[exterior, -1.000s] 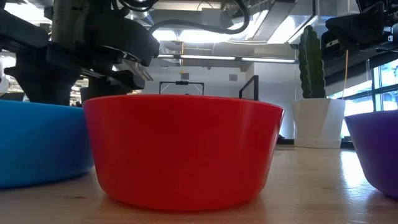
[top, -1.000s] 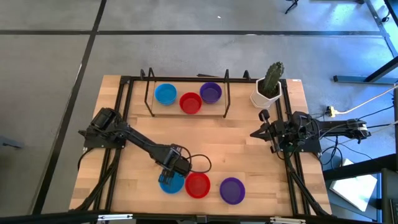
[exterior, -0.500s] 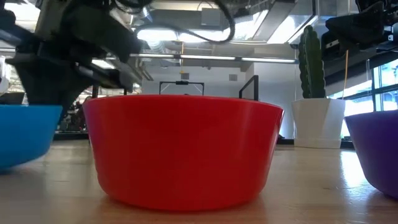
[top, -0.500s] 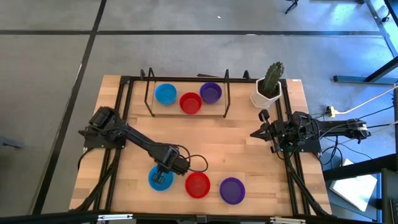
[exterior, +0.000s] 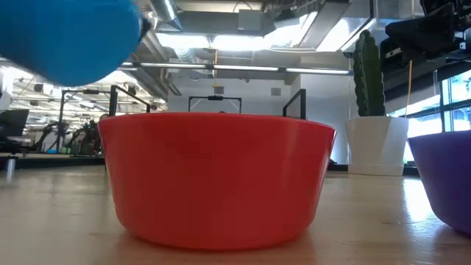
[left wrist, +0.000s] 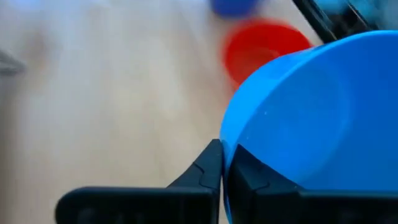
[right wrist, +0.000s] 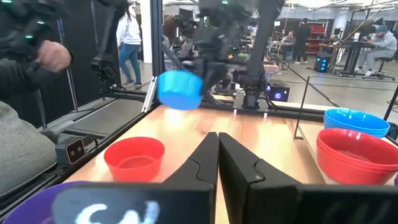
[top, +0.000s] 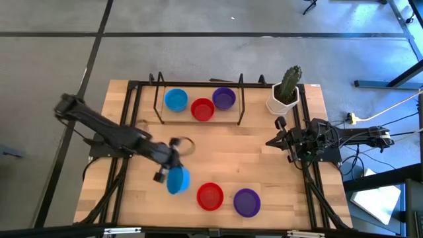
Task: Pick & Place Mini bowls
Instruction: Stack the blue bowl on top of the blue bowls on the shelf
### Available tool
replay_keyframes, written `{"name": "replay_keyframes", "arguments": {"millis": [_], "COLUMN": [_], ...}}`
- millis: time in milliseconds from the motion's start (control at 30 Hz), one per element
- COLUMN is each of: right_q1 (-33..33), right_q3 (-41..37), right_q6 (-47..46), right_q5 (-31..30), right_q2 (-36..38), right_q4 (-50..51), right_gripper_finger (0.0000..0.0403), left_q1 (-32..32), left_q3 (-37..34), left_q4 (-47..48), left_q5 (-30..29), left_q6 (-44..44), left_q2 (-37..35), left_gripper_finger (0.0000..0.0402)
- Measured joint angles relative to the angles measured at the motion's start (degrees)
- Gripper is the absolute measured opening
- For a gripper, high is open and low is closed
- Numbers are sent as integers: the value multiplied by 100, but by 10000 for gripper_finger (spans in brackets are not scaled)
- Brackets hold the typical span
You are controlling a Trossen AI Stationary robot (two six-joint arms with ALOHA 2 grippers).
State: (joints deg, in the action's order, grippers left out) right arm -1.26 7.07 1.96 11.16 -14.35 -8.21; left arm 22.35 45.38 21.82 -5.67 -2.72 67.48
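The left hand (top: 169, 173) is over the near left part of the wooden bench (top: 258, 165), above the surface. Its fingers (left wrist: 211, 171) are pressed together on the rim of a bright blue mini bowl (top: 178, 180), and this bowl hangs tilted in the air, not touching the wood. In the low view the lifted bowl shows at the top left, clearly higher than the other bowls.

A red mini bowl (top: 210, 196) stands on the bench near the near edge, just to the right of the lifted bowl and apart from it. A purple mini bowl (top: 246, 202) stands to the right of the red one, near it but with a small gap, also close to the near edge.

At the far side, inside a black wire frame (top: 198, 99), three stacks stand in a row: a blue stack (top: 176, 100) on the left, a red stack (top: 202, 109) in the middle, a purple stack (top: 224, 98) on the right. The red stack touches, or almost touches, the purple one.

The middle of the bench, between the far row and the near bowls, is bare wood with open room.

The right hand (top: 277, 141) waits at the right edge of the bench, its fingers pressed together on nothing. A white pot with a cactus (top: 285, 92) stands at the far right corner, just beyond it.
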Motion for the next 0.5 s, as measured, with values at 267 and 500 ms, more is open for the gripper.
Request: {"name": "replay_keyframes", "arguments": {"millis": [267, 500], "right_q1": [-1, 0], "right_q3": [0, 0], "right_q6": [2, 2], "right_q5": [0, 0], "right_q2": [0, 1], "right_q4": [15, 15], "right_gripper_finger": [14, 14], "left_q1": [0, -2], "left_q3": [-2373, -3585], "left_q4": [-2165, -3323], "left_q5": [-1634, -2207], "left_q6": [-252, 138], "left_q2": [-2689, -4131], "left_gripper_finger": [3, 3]}}
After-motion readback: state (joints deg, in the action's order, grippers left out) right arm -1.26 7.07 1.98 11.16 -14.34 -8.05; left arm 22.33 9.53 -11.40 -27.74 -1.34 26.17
